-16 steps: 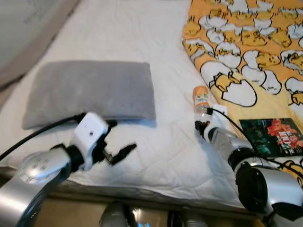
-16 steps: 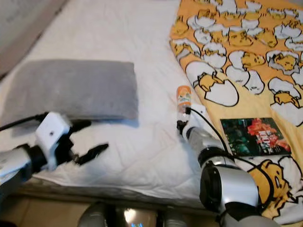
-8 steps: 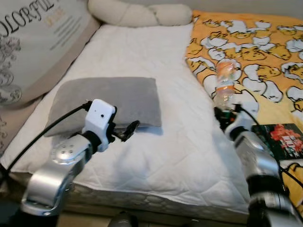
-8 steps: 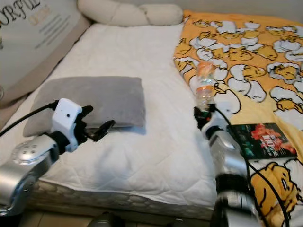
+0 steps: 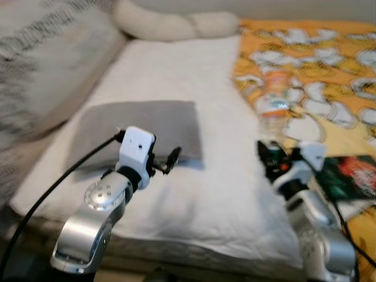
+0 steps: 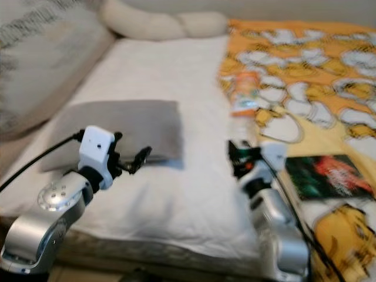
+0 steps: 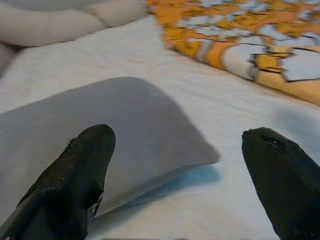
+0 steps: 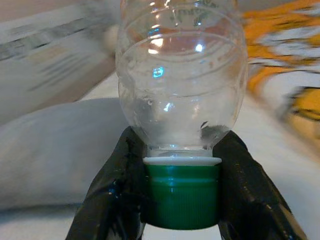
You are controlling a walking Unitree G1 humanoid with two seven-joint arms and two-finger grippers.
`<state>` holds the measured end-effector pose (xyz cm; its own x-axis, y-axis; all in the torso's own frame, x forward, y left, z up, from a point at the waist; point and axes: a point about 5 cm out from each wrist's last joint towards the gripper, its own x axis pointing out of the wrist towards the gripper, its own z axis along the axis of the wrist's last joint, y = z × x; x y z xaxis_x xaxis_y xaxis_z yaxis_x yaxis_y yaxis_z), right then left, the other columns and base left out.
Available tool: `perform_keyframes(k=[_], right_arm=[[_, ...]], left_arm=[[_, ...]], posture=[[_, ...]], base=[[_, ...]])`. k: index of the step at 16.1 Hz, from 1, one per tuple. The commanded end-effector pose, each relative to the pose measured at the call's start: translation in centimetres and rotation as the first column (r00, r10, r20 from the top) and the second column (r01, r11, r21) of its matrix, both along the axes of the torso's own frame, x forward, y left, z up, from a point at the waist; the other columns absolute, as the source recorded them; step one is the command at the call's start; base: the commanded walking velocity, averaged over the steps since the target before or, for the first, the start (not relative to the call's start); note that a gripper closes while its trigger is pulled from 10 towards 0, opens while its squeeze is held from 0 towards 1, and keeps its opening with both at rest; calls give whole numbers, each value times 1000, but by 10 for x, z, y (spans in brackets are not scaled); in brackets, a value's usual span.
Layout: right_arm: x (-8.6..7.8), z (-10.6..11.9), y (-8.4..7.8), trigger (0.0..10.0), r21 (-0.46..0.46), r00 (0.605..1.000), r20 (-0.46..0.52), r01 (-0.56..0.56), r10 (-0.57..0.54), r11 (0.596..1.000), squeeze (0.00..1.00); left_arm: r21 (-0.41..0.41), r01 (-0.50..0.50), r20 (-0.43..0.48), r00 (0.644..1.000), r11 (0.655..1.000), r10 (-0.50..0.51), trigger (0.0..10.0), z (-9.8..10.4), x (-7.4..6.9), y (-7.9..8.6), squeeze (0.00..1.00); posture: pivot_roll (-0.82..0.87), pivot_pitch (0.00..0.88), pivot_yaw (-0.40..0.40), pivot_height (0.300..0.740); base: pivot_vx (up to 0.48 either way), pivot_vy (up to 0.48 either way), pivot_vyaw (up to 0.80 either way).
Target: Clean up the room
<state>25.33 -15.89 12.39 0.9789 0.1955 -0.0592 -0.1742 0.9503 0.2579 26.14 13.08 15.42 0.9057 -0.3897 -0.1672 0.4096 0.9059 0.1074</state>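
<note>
At centre right of the head view we see our right gripper (image 8: 182,200) clamped on the green cap (image 8: 182,191) of a clear bottle (image 5: 274,106), held up above the orange blanket (image 5: 329,53). Our left gripper (image 7: 185,170), at centre left, is spread wide over the grey pillow (image 5: 141,126) on the white mattress (image 5: 217,194)

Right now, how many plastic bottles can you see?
1: the clear plastic bottle, held by its green cap in the right gripper above the bed. Others may be hidden.
</note>
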Motion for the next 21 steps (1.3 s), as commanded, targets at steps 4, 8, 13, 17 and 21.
perform_keyframes(k=[4,8,13,17,21], right_arm=[[-5,7,13,10000,-41,997,-19,-69,69,997,0],[-7,4,15,10000,-28,995,-56,-82,81,996,0],[-10,-4,23,10000,-27,983,-102,-155,151,988,0],[-12,-10,22,10000,-63,971,-126,-212,203,975,0],[-15,-13,21,10000,-91,939,-136,-329,316,940,0]], left_arm=[[16,-68,17,998,998,68,10000,-1,4,9,0],[7,-86,2,996,996,86,10000,-4,1,13,0],[-4,-122,-47,991,992,122,10000,-11,-6,16,0],[64,-208,-31,977,976,211,10000,-13,-7,28,0],[14,-262,76,963,965,260,10000,-9,-5,30,0]], posture=[[-93,0,103,740],[-72,0,83,740],[-45,0,62,740],[-33,0,65,740],[-25,0,55,740]], base=[[0,0,800],[0,0,800],[0,0,800],[0,0,800],[0,0,800]])
